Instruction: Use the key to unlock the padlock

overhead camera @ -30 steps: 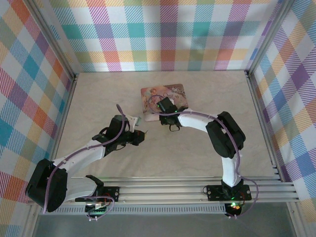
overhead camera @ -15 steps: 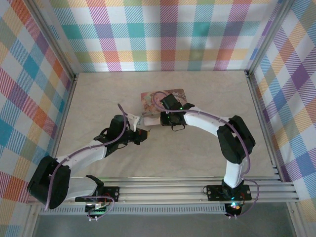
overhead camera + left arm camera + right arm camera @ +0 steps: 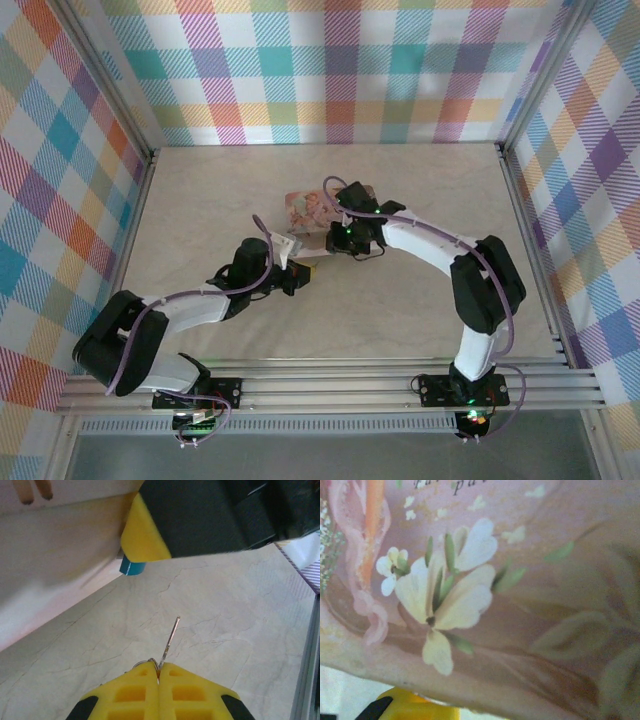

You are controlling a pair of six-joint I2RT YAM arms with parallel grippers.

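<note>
Left gripper point(image 3: 159, 672) clamped shut on the key point(image 3: 170, 642), blade clear of the blue padlock point(image 3: 131, 568), which sits just beside the pink tin point(image 3: 303, 208) beneath a yellow finger point(image 3: 145, 537) of the right gripper point(image 3: 337, 244), its jaw state indeterminable

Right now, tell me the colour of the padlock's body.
Teal-blue; the padlock shows best in the left wrist view.

The left gripper point(image 3: 159, 670) has yellow pads point(image 3: 131, 694); the key point(image 3: 170, 639) between its jaws is silvery, the padlock point(image 3: 131, 568) beyond them teal-blue. The tin point(image 3: 520, 570) is pink with cream flowers, the table point(image 3: 225, 615) veined cream.
</note>
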